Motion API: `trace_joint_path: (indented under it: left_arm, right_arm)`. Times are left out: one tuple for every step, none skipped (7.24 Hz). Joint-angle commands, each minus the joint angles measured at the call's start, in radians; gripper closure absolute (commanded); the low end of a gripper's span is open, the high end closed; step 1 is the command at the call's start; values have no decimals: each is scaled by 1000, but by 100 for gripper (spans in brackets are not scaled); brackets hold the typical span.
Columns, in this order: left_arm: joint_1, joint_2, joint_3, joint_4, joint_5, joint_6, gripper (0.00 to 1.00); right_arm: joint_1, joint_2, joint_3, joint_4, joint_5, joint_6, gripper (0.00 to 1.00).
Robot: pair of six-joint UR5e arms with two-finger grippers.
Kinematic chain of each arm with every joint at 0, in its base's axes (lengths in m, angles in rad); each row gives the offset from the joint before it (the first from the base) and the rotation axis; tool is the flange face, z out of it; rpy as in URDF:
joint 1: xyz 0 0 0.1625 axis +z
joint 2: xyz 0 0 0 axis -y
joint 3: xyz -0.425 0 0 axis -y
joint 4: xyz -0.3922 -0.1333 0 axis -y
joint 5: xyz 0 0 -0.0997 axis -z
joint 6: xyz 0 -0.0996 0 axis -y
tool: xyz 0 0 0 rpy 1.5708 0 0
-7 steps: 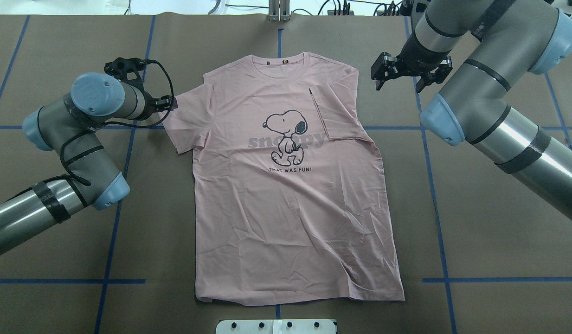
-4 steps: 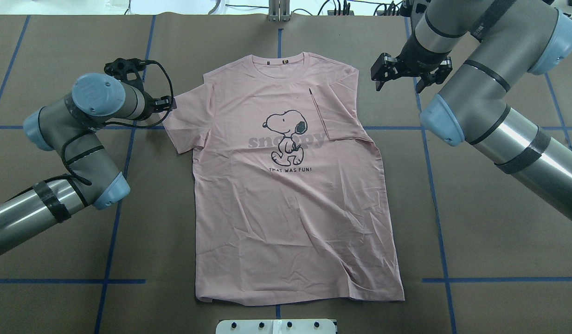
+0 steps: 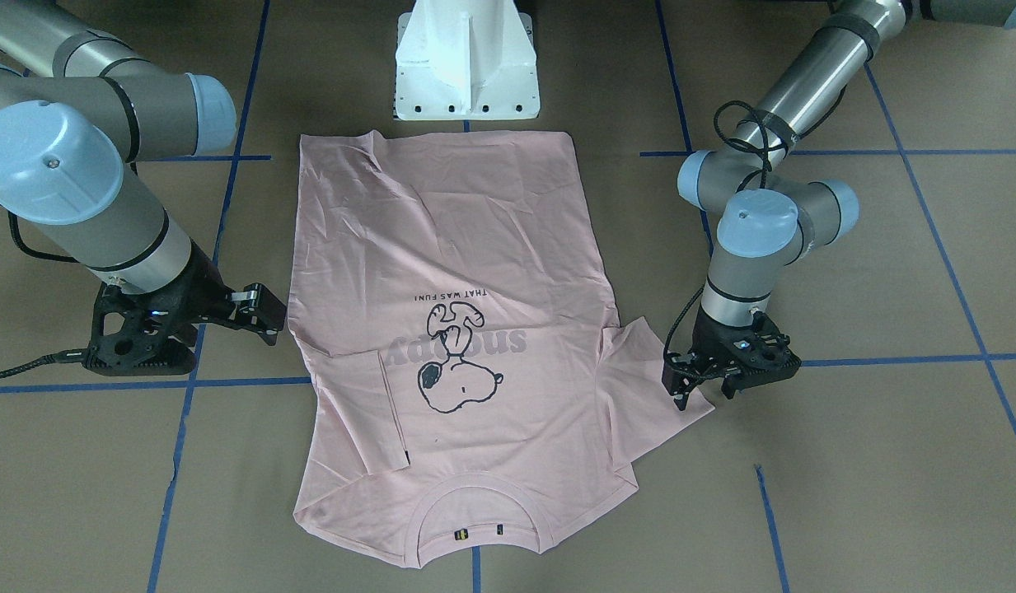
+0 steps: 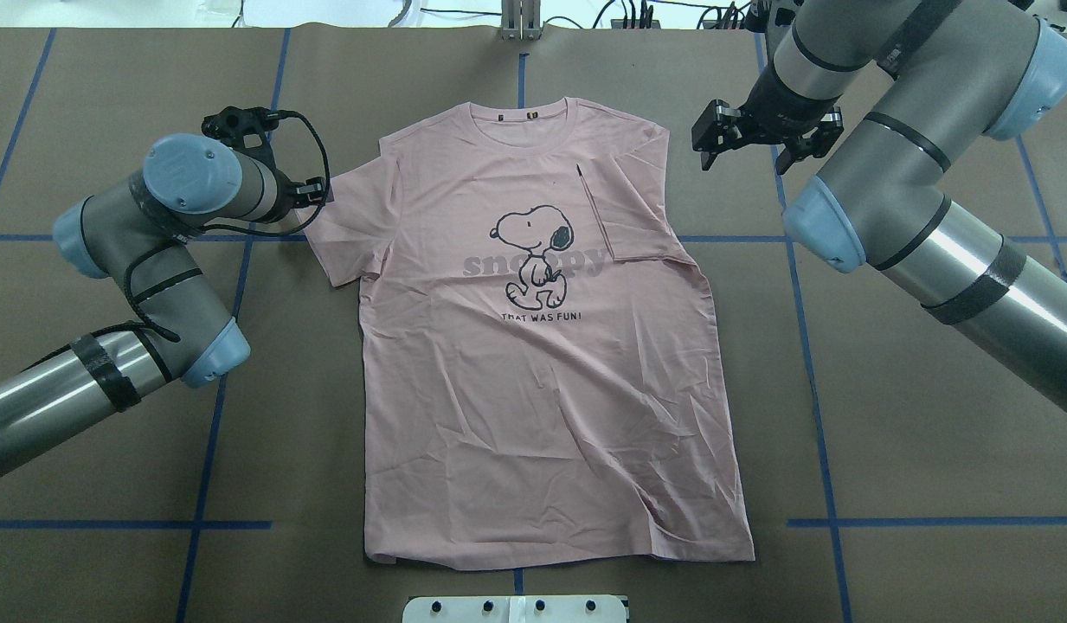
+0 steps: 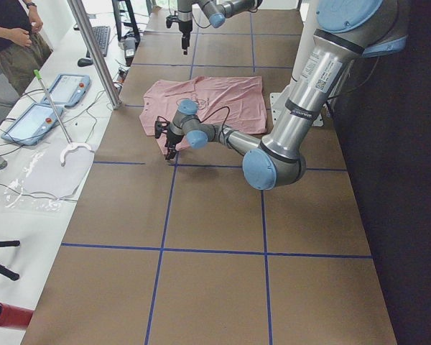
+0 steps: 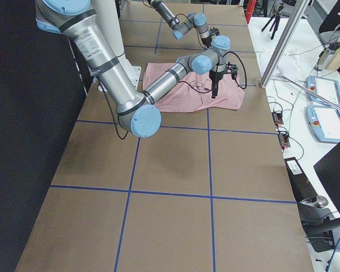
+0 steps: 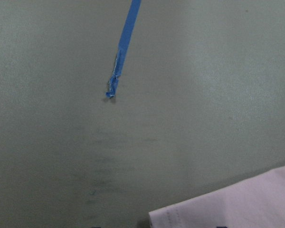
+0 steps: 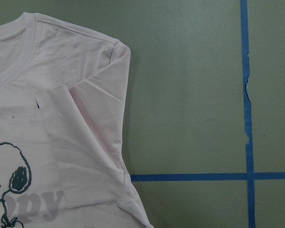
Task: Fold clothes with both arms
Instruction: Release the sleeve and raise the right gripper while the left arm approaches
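Facing the robot, the T-shirt (image 3: pixel 458 247) lies flat and print-up on the brown surface (image 3: pixel 887 461), its hem next to the white base (image 3: pixel 466 66). The left end effector (image 3: pixel 705 394) stands at the tip of the spread sleeve, prongs parted, gripping nothing. The right end effector (image 3: pixel 269 317) sits just beside the shirt's other edge, also released.

From overhead, the T-shirt (image 4: pixel 542 389) has one sleeve folded in over the chest. The right end effector (image 4: pixel 745 160) hangs spread wide, clear of that shoulder, and the left end effector (image 4: pixel 315 195) meets the other sleeve.

The left wrist camera catches only a sleeve corner (image 7: pixel 237 209) and a strip of blue tape (image 7: pixel 126 42).

The right wrist camera looks down on the folded sleeve (image 8: pixel 85 133).
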Motion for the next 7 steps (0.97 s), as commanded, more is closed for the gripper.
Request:
trace_joint_path:
  left_arm:
    - [3,-5,1,0,0,0,72]
    - [9,-5,1,2,1,0,86]
    - [9,-7,1,2,1,0,97]
    - [9,-7,1,2,1,0,100]
    - [9,-13,-1,3,0,0,100]
    - [9,-16,-2,5,-2,0,100]
    - [9,-19,-10,11,-3,0,100]
  right_arm:
    - [0,-1,-2,0,2,0,0]
    - [0,-1,-3,0,0,0,0]
    - [0,-1,-5,0,-2,-2,0]
    - [0,-1,-6,0,-2,-12,0]
    - [0,-2,-8,0,-2,-14,0]
    - [0,-2,-9,0,-2,-14,0]
    - [0,-2,-11,0,-2,-14,0]
